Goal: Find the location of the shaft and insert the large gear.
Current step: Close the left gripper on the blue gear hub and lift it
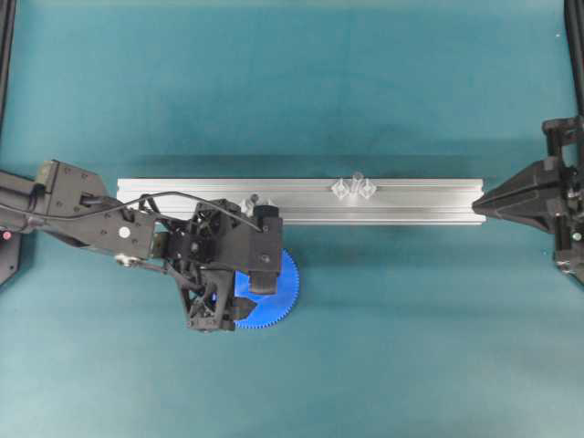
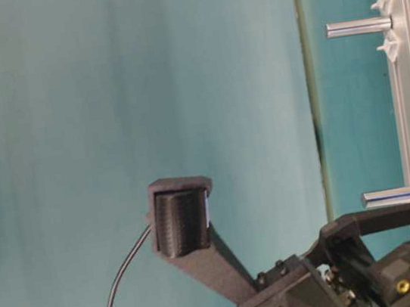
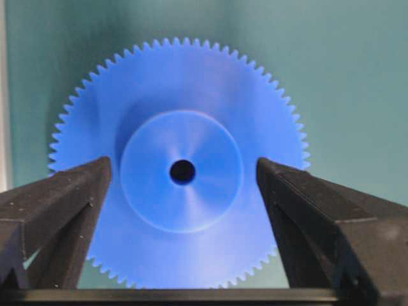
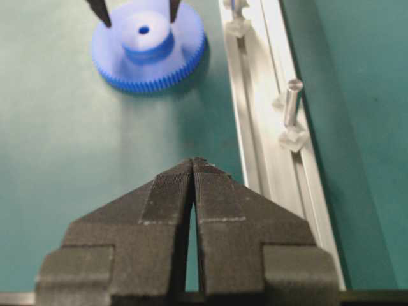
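two grey pins (image 2: 359, 26) jut from aluminium rail (image 2: 408, 79); black arm (image 2: 300, 285) below.

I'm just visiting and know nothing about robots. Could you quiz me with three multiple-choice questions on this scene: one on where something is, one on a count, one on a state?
1. Where does the bright blue plastic toothed gear lie?
A. on the aluminium rail
B. on the green mat beside it
C. on a pin

2. How many metal pins stand on the rail?
A. one
B. two
C. four

3. The left gripper is
A. open around the hub
B. shut
C. lifting the gear

Answers: B, it lies flat on the mat; B, the table-level view shows two; A, its fingers flank the hub with gaps.
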Robot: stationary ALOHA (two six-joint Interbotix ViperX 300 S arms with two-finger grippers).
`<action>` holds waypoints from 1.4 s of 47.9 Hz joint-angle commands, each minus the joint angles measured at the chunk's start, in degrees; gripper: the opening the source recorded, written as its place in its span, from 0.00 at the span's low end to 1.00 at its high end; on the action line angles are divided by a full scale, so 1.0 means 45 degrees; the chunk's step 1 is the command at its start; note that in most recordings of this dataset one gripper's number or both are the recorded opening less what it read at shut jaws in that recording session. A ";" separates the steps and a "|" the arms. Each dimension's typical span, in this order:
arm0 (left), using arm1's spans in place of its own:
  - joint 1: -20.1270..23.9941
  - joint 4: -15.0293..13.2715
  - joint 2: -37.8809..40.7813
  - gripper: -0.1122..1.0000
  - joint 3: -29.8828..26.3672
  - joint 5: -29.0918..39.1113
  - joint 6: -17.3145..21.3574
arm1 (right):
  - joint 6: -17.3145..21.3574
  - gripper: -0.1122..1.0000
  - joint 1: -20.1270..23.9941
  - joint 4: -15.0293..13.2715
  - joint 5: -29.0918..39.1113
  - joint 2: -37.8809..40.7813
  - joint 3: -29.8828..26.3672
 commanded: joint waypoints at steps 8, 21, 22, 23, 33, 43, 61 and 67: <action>0.0039 0.0039 0.0137 0.94 -0.0430 0.0293 0.0020 | 0.0137 0.15 -0.0059 0.0000 0.0410 -0.0352 -0.0098; 0.0039 0.0039 0.0352 0.94 -0.0664 0.0840 0.0020 | 0.0137 0.15 -0.0098 0.0000 0.0410 -0.0391 -0.0020; 0.0059 0.0039 0.0371 0.94 -0.0664 0.0840 0.0020 | 0.0137 0.15 -0.0098 -0.0020 0.0410 -0.0391 0.0000; 0.0059 0.0039 0.0391 0.94 -0.0684 0.0840 0.0020 | 0.0137 0.15 -0.0098 0.0000 0.0410 -0.0391 0.0000; 0.0039 0.0039 0.0527 0.94 -0.0820 0.0859 0.0020 | 0.0137 0.15 -0.0098 0.0000 0.0410 -0.0391 0.0000; 0.0039 0.0039 0.0605 0.94 -0.0801 0.0996 0.0020 | 0.0137 0.15 -0.0098 0.0000 0.0410 -0.0391 0.0000; 0.0039 0.0039 0.0645 0.94 -0.0840 0.1484 -0.0078 | 0.0137 0.15 -0.0098 0.0000 0.0313 -0.0391 0.0000; 0.0039 0.0039 0.0684 0.92 -0.0938 0.1523 -0.0273 | 0.0137 0.15 -0.0098 0.0000 0.0313 -0.0391 0.0020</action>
